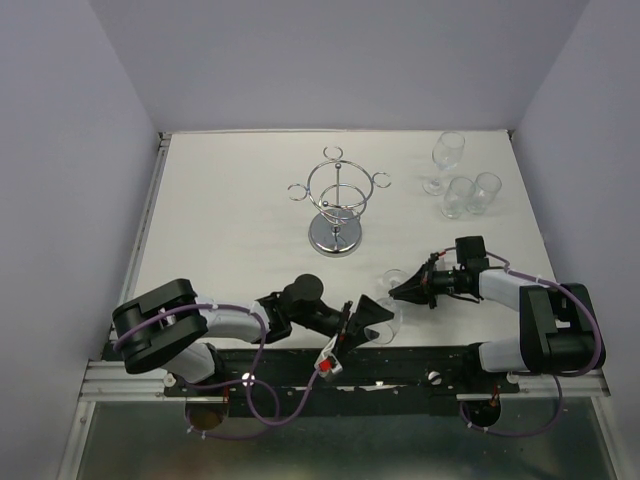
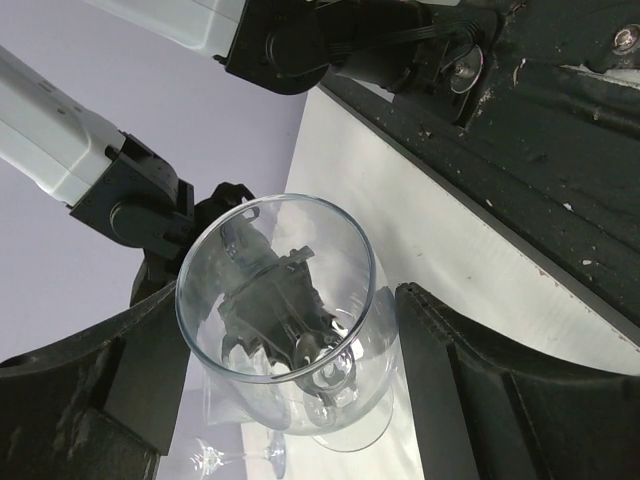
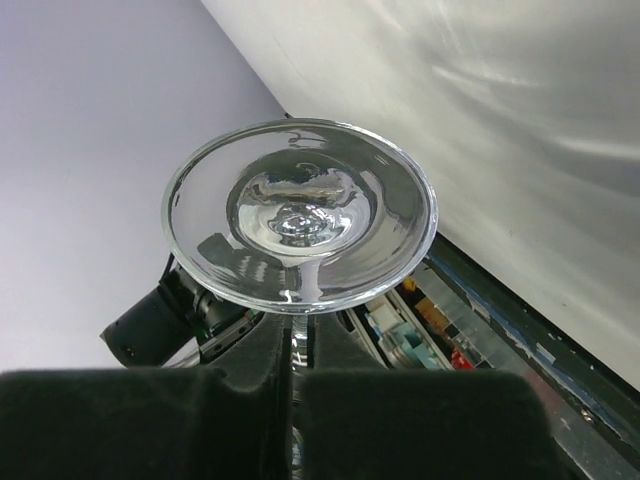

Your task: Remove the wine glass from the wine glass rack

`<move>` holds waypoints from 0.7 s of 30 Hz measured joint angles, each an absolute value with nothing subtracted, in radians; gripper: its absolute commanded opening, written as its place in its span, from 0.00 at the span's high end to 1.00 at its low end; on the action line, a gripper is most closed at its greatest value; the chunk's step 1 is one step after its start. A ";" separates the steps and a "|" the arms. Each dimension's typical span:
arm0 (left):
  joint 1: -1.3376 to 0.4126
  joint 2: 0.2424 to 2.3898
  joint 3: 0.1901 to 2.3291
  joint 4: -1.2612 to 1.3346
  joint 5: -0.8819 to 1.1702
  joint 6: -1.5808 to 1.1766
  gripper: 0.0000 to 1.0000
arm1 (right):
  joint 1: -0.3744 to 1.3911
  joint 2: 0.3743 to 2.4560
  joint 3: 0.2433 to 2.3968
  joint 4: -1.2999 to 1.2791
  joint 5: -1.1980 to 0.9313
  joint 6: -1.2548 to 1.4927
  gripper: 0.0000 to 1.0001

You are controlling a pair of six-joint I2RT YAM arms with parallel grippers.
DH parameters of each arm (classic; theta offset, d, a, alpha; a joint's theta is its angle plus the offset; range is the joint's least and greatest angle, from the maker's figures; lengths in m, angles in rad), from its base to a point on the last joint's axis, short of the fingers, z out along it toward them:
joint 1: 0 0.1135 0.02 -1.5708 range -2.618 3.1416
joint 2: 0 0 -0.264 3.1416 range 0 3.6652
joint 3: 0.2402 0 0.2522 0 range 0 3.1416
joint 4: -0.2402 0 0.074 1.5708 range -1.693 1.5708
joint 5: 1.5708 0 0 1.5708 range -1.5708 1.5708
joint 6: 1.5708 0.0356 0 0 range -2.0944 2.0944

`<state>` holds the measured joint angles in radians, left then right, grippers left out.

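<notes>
At the near edge of the table point(image 1: 230, 220), the left gripper point(image 2: 290, 385) has its fingers spread on both sides of the bowl of the wine glass point(image 2: 280, 330), while the right gripper point(image 3: 297, 372) is pinching the stem just under the round foot. The glass is in the air between the two arms. Farther back the wine glass rack point(image 1: 338, 205) stands with no glass on it, and three other glasses point(image 1: 458, 197) stand at the far right.

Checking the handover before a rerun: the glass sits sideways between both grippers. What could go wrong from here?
1. The right gripper pinches only the thin stem of the wine glass, held sideways; it could pivot or slip.
2. The left gripper flanks the bowl, contact unclear; an uneven or hard squeeze could crack it or pry it against the right grip.
</notes>
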<state>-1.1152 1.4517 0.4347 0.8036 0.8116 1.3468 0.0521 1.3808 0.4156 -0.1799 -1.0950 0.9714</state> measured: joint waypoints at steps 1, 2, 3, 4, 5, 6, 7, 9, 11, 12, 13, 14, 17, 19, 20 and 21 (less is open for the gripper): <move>-1.115 1.452 0.437 0.798 0.812 1.350 0.24 | 0.052 1.381 0.416 -0.180 -1.093 0.969 0.74; -1.115 1.452 0.438 0.796 0.813 1.352 0.24 | 0.052 1.381 0.416 -0.180 -1.092 0.967 0.64; -1.115 1.456 0.438 0.797 0.814 1.354 0.25 | 0.052 1.381 0.416 -0.181 -1.090 0.966 0.53; -1.115 1.460 0.438 0.798 0.814 1.355 0.25 | 0.052 1.381 0.416 -0.183 -1.089 0.962 0.43; -1.115 1.465 0.438 0.798 0.814 1.355 0.25 | 0.052 1.381 0.418 -0.185 -1.089 0.956 0.33; -1.115 1.468 0.438 0.797 0.813 1.355 0.25 | 0.052 1.381 0.419 -0.187 -1.088 0.949 0.18; -1.115 1.468 0.438 0.795 0.811 1.354 0.26 | 0.052 1.381 0.423 -0.190 -1.088 0.942 0.00; -1.115 1.465 0.438 0.794 0.803 1.352 0.28 | 0.052 1.380 0.436 -0.200 -1.089 0.925 0.00; -1.115 1.451 0.438 0.777 0.788 1.344 0.29 | 0.052 1.380 0.457 -0.210 -1.090 0.905 0.00; -1.113 1.434 0.438 0.756 0.773 1.337 0.29 | 0.052 1.380 0.470 -0.216 -1.091 0.895 0.00; -1.110 1.410 0.438 0.730 0.763 1.325 0.30 | 0.052 1.380 0.485 -0.226 -1.092 0.883 0.00; -1.106 1.390 0.439 0.710 0.754 1.312 0.30 | 0.052 1.380 0.502 -0.236 -1.093 0.869 0.00; -1.092 1.324 0.447 0.648 0.730 1.254 0.30 | 0.050 1.372 0.561 -0.276 -1.094 0.815 0.00; -1.081 1.275 0.452 0.617 0.714 1.209 0.30 | 0.047 1.356 0.604 -0.311 -1.091 0.764 0.00; -1.077 1.252 0.456 0.597 0.706 1.180 0.30 | 0.045 1.345 0.625 -0.332 -1.084 0.736 0.00; -1.071 1.228 0.464 0.571 0.697 1.150 0.30 | 0.044 1.332 0.649 -0.353 -1.076 0.706 0.00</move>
<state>-1.0706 1.2278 0.4644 0.5709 0.6971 1.1500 0.0441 1.3315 0.6491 -0.3531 -1.0763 0.7063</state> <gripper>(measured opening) 0.807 0.998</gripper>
